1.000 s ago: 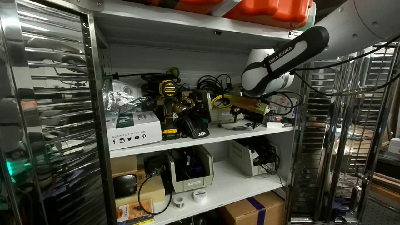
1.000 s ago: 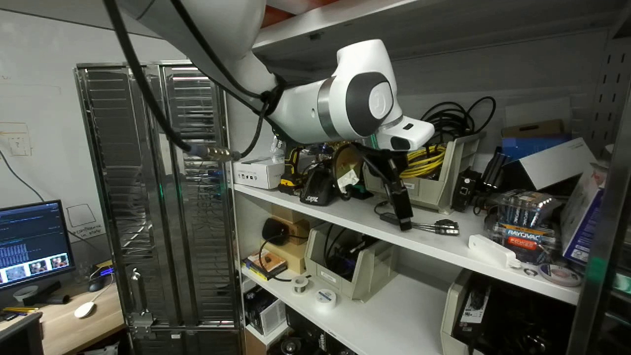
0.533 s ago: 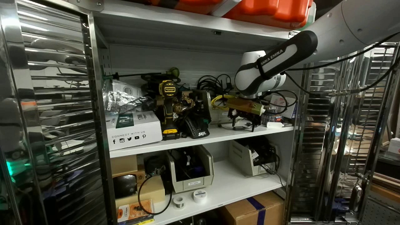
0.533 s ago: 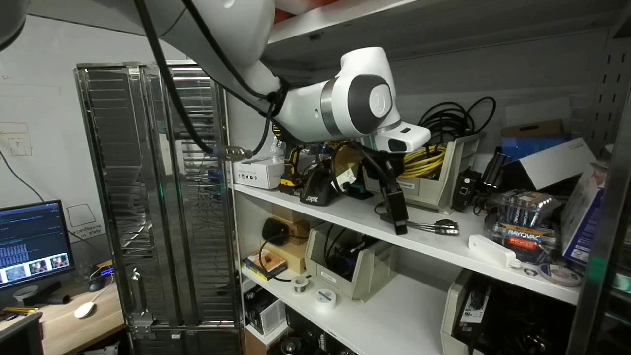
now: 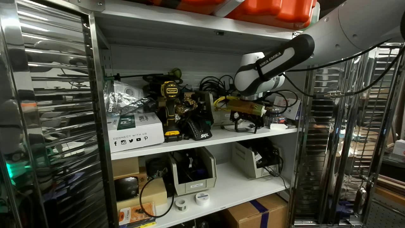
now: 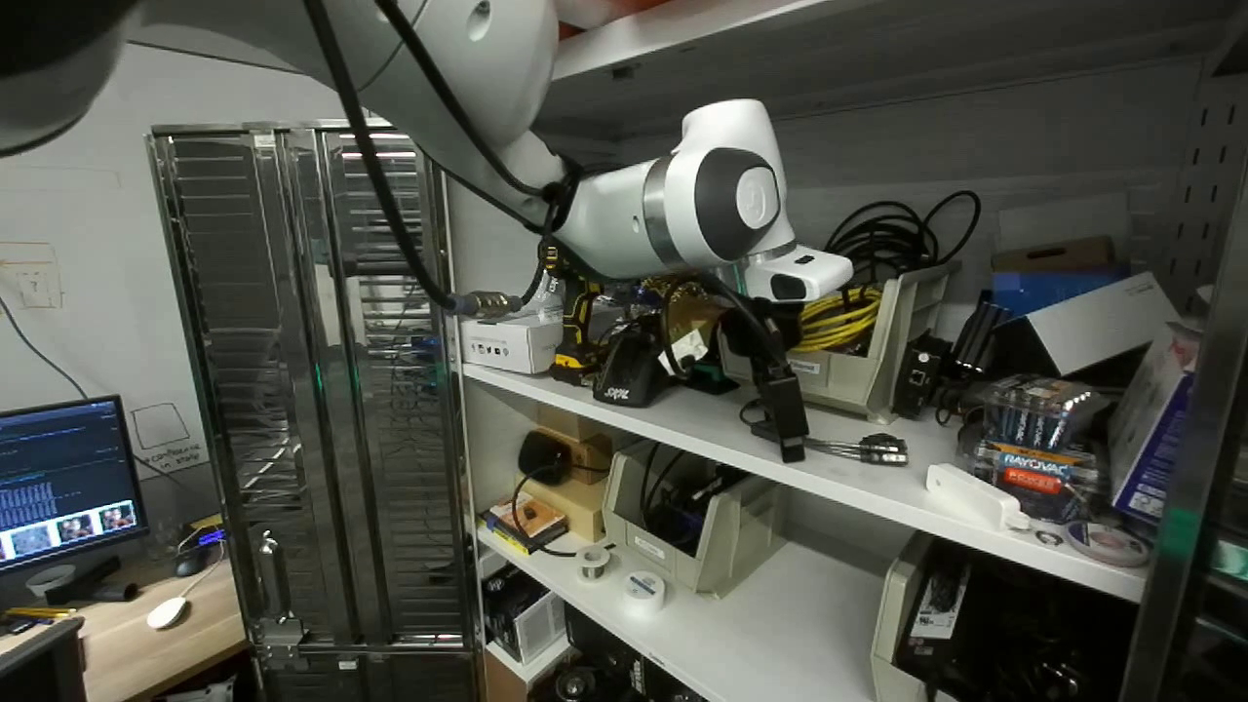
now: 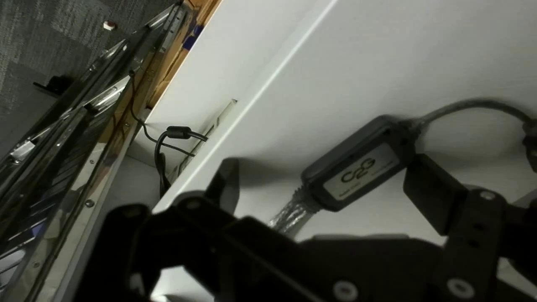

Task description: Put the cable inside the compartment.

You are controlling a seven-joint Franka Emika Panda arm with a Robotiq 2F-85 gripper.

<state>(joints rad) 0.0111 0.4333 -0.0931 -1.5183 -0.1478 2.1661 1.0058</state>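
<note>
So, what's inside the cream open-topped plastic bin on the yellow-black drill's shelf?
Coiled yellow cable shows inside; looped black cables rise above. The bin's front wall and those cables hide its bottom.

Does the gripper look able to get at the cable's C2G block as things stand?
Likely yes: the gripper is open, and in the wrist view the C2G block shows between its fingers, nothing covering it. One finger looks very near the block's end.
</note>
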